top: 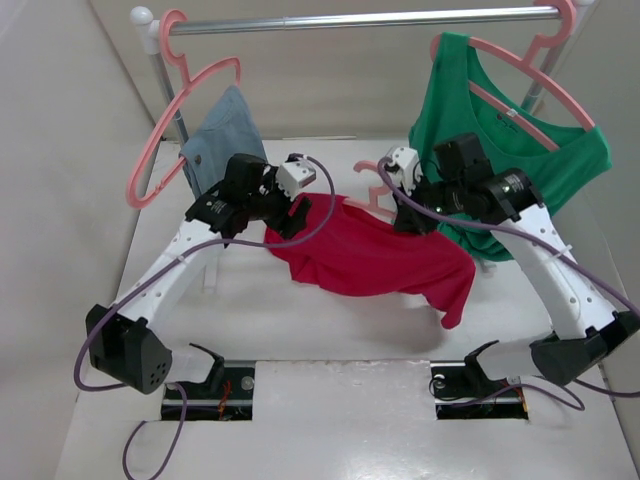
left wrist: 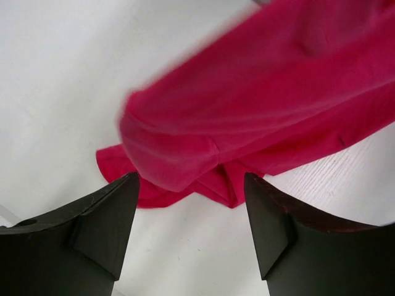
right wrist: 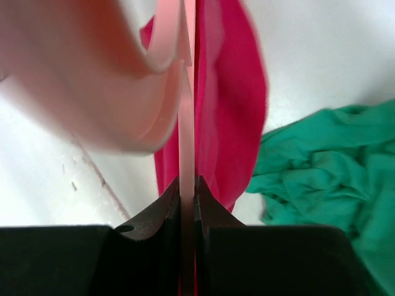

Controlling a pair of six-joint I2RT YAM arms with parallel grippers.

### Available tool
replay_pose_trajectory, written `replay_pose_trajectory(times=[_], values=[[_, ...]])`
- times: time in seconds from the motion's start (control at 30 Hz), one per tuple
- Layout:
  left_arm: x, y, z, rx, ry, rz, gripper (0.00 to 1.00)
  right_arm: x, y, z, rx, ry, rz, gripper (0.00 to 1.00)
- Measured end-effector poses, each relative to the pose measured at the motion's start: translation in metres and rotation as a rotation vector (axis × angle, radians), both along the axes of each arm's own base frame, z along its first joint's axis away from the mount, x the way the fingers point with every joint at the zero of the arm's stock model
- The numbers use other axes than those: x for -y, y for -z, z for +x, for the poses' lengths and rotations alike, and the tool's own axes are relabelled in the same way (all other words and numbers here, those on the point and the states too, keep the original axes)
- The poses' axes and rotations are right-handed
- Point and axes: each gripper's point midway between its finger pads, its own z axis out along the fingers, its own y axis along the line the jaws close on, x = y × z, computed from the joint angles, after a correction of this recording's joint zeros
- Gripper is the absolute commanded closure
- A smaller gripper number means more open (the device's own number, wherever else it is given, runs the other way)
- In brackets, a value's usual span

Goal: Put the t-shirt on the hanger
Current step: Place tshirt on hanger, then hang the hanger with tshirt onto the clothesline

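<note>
White surface spreads across the near ground, both arm bases bolted at its front edge. Further in, the left hand holds its fingers wide apart with nothing between them. A folded edge of the t-shirt sits just beyond the tips. From above, the t-shirt is a crimson sweep between the two hands, one end drooping toward the near right. At its far right edge, the right hand has its fingers pressed together on a thin bar of the hanger. Red fabric runs close alongside that bar in the right wrist view. The curved pink hook, its neck and part of the shoulder bar show above the shirt in the top view. Just right of the shirt is the green top, which hangs on its own pink hanger from the rail at the back. At the far left, another pink hanger on the same rail carries a blue-grey cloth.
</note>
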Motion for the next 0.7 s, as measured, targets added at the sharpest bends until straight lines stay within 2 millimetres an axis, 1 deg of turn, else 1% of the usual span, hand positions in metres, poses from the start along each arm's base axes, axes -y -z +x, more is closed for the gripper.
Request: replay_pose_trajectory(times=[0.07,0.13,0.2,0.27,0.43,0.53,0.7], values=[[0.001,-0.009,-0.002,0.031,0.018,-0.012,0.35,0.004,-0.023,0.008,0.029,0.04,-0.014,1.0],[0.001,-0.019,-0.004,0.065,0.033,-0.022,0.33,0.011,-0.054,0.019,0.084,0.099,-0.032,1.0],[0.004,-0.028,-0.008,0.091,0.055,-0.039,0.32,0.014,-0.091,0.033,0.174,0.159,-0.02,1.0],[0.007,-0.034,-0.01,0.108,0.072,-0.055,0.32,0.019,-0.114,0.037,0.232,0.202,-0.001,1.0],[0.016,-0.048,-0.014,0.141,0.114,-0.087,0.32,0.036,-0.14,0.035,0.285,0.302,-0.007,1.0],[0.016,-0.052,-0.016,0.152,0.121,-0.091,0.32,0.047,-0.156,0.035,0.341,0.373,-0.023,1.0],[0.016,-0.055,-0.017,0.162,0.124,-0.097,0.32,0.076,-0.182,0.036,0.426,0.487,-0.007,1.0]])
